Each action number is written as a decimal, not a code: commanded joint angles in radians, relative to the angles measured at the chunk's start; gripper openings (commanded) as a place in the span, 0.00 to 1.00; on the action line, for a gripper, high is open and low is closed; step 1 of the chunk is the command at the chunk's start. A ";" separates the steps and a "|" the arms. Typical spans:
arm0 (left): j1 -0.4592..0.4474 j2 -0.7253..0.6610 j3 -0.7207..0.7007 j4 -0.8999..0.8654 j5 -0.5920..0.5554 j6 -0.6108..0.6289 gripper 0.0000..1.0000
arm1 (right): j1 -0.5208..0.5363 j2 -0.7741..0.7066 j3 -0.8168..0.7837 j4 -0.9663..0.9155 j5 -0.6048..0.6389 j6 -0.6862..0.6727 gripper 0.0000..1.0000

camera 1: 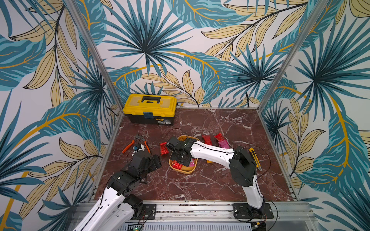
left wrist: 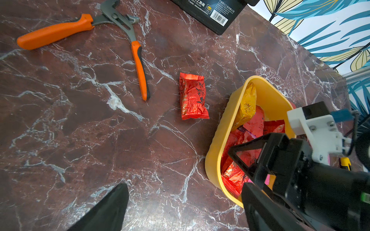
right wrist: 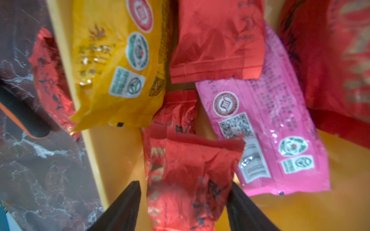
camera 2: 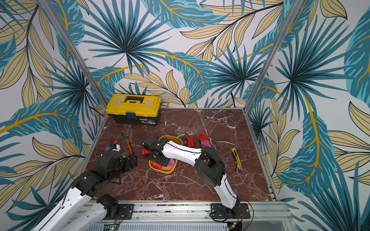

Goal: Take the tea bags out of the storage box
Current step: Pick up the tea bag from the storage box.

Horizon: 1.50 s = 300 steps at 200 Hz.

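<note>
~11 tea bags (camera 1: 163, 148), 1 box (camera 1: 187, 172)

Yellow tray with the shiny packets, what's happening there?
The right pincer is down in the storage box, open jaws straddling a red tea bag, not yet clamped. More tea bags lie inside; a loose red one and others lie out on the table. The left pincer hovers open beside the box.

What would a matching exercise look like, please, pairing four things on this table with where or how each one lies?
Things:
1. toolbox
2. pliers
3. utility knife
4. pink tea bag

Places or states:
A. inside the storage box
B. lying with orange handles spread apart
C. in the far corner, lid shut
D. flat, by the side rail farthest from the toolbox

Pairs: 1-C, 2-B, 3-D, 4-A
</note>
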State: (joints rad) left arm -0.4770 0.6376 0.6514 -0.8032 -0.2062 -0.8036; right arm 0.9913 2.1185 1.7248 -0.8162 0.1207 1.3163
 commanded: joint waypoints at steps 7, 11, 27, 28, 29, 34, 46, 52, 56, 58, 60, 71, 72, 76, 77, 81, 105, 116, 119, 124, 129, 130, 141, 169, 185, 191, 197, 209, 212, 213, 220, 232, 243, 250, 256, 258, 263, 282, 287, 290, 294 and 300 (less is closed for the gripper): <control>0.000 -0.019 -0.032 -0.010 -0.018 0.001 0.94 | 0.008 0.034 0.024 -0.055 0.000 -0.003 0.71; 0.000 -0.019 -0.034 -0.011 -0.017 0.001 0.94 | 0.007 0.037 0.026 -0.055 0.001 -0.004 0.71; 0.000 -0.021 -0.036 -0.011 -0.016 0.000 0.94 | 0.007 0.047 0.035 -0.058 -0.001 -0.007 0.70; 0.000 -0.023 -0.037 -0.011 -0.015 0.000 0.94 | 0.007 0.048 0.036 -0.058 -0.002 -0.007 0.70; 0.000 -0.023 -0.037 -0.010 -0.016 0.000 0.94 | 0.007 0.048 0.036 -0.058 -0.002 -0.006 0.70; 0.000 -0.023 -0.036 -0.011 -0.016 0.000 0.94 | 0.007 0.050 0.038 -0.058 -0.003 -0.005 0.70; 0.000 -0.025 -0.035 -0.011 -0.017 0.001 0.94 | 0.007 0.056 0.041 -0.061 -0.006 -0.007 0.70; -0.001 -0.026 -0.035 -0.012 -0.018 0.001 0.94 | 0.007 0.059 0.041 -0.059 -0.008 -0.007 0.69; 0.000 -0.026 -0.035 -0.013 -0.019 0.002 0.94 | 0.007 0.060 0.042 -0.060 -0.008 -0.007 0.69; 0.000 -0.026 -0.034 -0.013 -0.018 0.003 0.94 | 0.008 0.060 0.041 -0.060 -0.006 -0.007 0.69; 0.000 -0.026 -0.033 -0.013 -0.019 0.004 0.94 | 0.007 0.062 0.041 -0.060 -0.005 -0.007 0.69; 0.000 -0.026 -0.034 -0.014 -0.020 0.003 0.94 | 0.007 0.064 0.041 -0.061 -0.004 -0.008 0.67; 0.000 -0.026 -0.034 -0.014 -0.019 0.003 0.94 | 0.007 0.063 0.041 -0.060 -0.003 -0.008 0.67; 0.000 -0.026 -0.033 -0.017 -0.019 0.003 0.94 | 0.007 0.065 0.041 -0.060 -0.003 -0.009 0.67; -0.001 -0.026 -0.033 -0.017 -0.020 0.003 0.94 | 0.007 0.065 0.040 -0.060 -0.003 -0.009 0.66; 0.000 -0.027 -0.033 -0.016 -0.018 0.003 0.94 | 0.007 0.065 0.039 -0.059 -0.002 -0.009 0.65; 0.000 -0.029 -0.033 -0.021 -0.019 0.003 0.94 | 0.007 0.067 0.038 -0.058 0.004 -0.015 0.61; 0.000 -0.029 -0.032 -0.024 -0.018 0.005 0.94 | 0.006 0.066 0.039 -0.058 0.006 -0.018 0.59; 0.000 -0.029 -0.033 -0.025 -0.020 0.004 0.94 | 0.007 0.065 0.039 -0.058 0.006 -0.017 0.59; 0.000 -0.031 -0.032 -0.026 -0.019 0.004 0.94 | 0.007 0.064 0.039 -0.058 0.006 -0.017 0.58; 0.000 -0.030 -0.033 -0.027 -0.019 0.003 0.94 | 0.007 0.063 0.040 -0.058 0.008 -0.020 0.56; 0.000 -0.030 -0.032 -0.027 -0.019 0.003 0.94 | 0.007 0.062 0.041 -0.058 0.008 -0.022 0.56; 0.000 -0.030 -0.031 -0.027 -0.019 0.003 0.94 | 0.007 0.059 0.043 -0.058 0.009 -0.026 0.54; -0.001 -0.029 -0.026 -0.027 -0.019 0.003 0.94 | 0.008 0.043 0.045 -0.058 0.014 -0.044 0.50; 0.000 -0.025 -0.021 -0.027 -0.018 0.005 0.94 | 0.007 0.026 0.044 -0.058 0.023 -0.057 0.50; 0.000 -0.022 -0.016 -0.029 -0.018 0.006 0.94 | 0.006 0.019 0.044 -0.059 0.026 -0.063 0.49; -0.001 -0.020 -0.012 -0.030 -0.019 0.007 0.94 | 0.007 0.012 0.042 -0.059 0.029 -0.067 0.49; 0.000 -0.013 -0.002 -0.033 -0.020 0.009 0.94 | 0.007 -0.004 0.040 -0.059 0.036 -0.077 0.49; -0.001 -0.012 0.001 -0.034 -0.020 0.010 0.94 | 0.006 -0.008 0.039 -0.061 0.038 -0.080 0.49; 0.000 -0.011 0.002 -0.035 -0.020 0.010 0.94 | 0.006 -0.009 0.039 -0.060 0.039 -0.082 0.49; 0.000 -0.007 0.009 -0.037 -0.021 0.012 0.94 | 0.006 -0.020 0.039 -0.060 0.044 -0.089 0.49; 0.000 -0.001 0.021 -0.039 -0.022 0.015 0.94 | 0.006 -0.040 0.036 -0.062 0.055 -0.103 0.48; 0.000 0.006 0.033 -0.041 -0.021 0.018 0.94 | 0.003 -0.061 0.033 -0.063 0.068 -0.117 0.48; 0.000 0.012 0.040 -0.042 -0.020 0.021 0.94 | 0.001 -0.074 0.033 -0.064 0.076 -0.127 0.48; 0.000 0.018 0.046 -0.042 -0.018 0.023 0.94 | 0.000 -0.086 0.031 -0.067 0.083 -0.135 0.48; 0.000 0.021 0.048 -0.042 -0.018 0.024 0.94 | -0.001 -0.091 0.030 -0.068 0.085 -0.137 0.48; 0.000 0.025 0.052 -0.042 -0.016 0.026 0.94 | -0.004 -0.102 0.026 -0.068 0.091 -0.144 0.48; 0.000 0.050 0.072 -0.035 -0.002 0.035 0.94 | -0.024 -0.149 0.001 -0.069 0.108 -0.167 0.48; 0.000 0.058 0.079 -0.034 0.003 0.035 0.94 | -0.033 -0.162 -0.007 -0.069 0.111 -0.173 0.48; 0.000 0.063 0.081 -0.032 0.004 0.037 0.94 | -0.039 -0.170 -0.012 -0.069 0.113 -0.178 0.48; 0.000 0.070 0.087 -0.031 0.009 0.039 0.94 | -0.046 -0.182 -0.020 -0.070 0.116 -0.185 0.48; 0.000 0.084 0.093 -0.029 0.016 0.040 0.94 | -0.058 -0.199 -0.034 -0.069 0.120 -0.193 0.48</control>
State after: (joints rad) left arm -0.4770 0.6884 0.6819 -0.8356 -0.2047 -0.7887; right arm 0.9741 1.9911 1.7428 -0.8486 0.1890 1.1767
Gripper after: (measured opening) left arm 0.941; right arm 0.480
